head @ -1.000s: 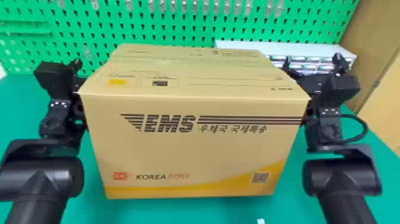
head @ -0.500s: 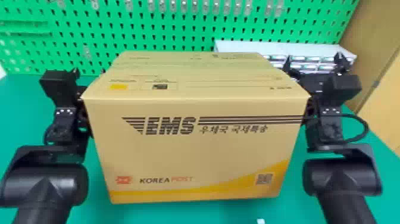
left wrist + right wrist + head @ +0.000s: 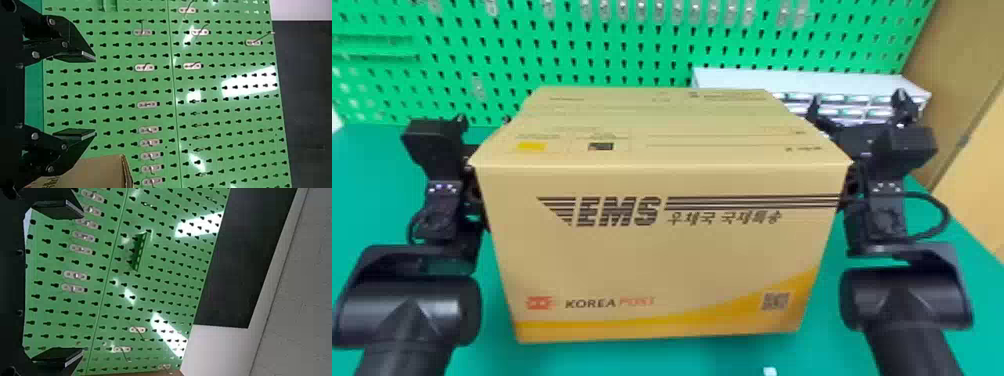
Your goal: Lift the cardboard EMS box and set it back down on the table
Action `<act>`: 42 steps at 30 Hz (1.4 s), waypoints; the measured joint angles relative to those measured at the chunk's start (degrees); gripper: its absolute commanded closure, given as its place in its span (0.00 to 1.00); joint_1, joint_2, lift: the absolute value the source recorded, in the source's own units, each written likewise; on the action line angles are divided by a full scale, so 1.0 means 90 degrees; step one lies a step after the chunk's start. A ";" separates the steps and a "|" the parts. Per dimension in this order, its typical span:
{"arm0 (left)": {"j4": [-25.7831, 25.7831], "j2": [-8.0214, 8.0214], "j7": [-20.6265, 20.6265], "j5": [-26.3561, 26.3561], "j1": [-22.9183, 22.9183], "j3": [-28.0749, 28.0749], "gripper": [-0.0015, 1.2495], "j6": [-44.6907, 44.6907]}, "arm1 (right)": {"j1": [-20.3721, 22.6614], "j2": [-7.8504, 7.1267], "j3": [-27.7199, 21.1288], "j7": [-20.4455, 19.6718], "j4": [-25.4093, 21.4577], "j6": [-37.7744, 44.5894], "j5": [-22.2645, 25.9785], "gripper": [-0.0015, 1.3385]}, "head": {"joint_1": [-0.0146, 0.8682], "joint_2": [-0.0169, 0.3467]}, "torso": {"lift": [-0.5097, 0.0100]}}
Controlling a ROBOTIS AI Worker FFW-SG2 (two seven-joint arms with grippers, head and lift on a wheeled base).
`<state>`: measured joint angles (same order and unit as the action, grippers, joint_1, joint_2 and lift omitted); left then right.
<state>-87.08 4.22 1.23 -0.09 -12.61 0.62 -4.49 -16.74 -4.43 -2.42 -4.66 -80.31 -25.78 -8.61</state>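
Note:
The cardboard EMS box [image 3: 657,250] is upright between my two arms, its printed front towards me. My left gripper [image 3: 484,121] is by its left side and my right gripper [image 3: 857,102] by its right side, the wrists close against the cardboard. Both sets of fingers point away towards the pegboard, spread with no box between them. A box corner [image 3: 100,172] lies beside one finger of the left gripper [image 3: 95,96] in the left wrist view. In the right wrist view the right gripper [image 3: 83,283] is open too. Whether the box's underside touches the table cannot be told.
The green table [image 3: 712,355] extends around the box, with a small white piece [image 3: 770,371] at its near edge. Behind stand a green pegboard [image 3: 542,65] with hooks and a white rack [image 3: 732,80] of small items. A wooden panel [image 3: 977,185] is at the right.
The box has come down slightly and its top back edge appears lower. My left arm has shifted a little to the right; my right arm is nearly unmoved.

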 measured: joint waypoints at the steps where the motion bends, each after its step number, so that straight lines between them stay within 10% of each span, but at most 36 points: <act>1: -0.0001 0.0000 0.0000 -0.0002 0.0009 -0.0002 0.46 -0.0001 | 0.0014 0.0001 0.0000 0.0000 0.0003 0.0006 -0.0002 0.06 | 0.78 0.01 | 0.80; 42: 0.0122 -0.0007 -0.0020 0.0174 0.0600 -0.0572 0.46 -0.0019 | 0.0793 0.0148 -0.0398 0.0002 0.0315 0.0033 0.0081 0.06 | 0.78 0.01 | 0.80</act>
<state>-85.98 4.16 1.05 1.47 -7.21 -4.53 -4.66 -9.60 -3.09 -6.00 -4.64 -77.47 -25.48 -7.88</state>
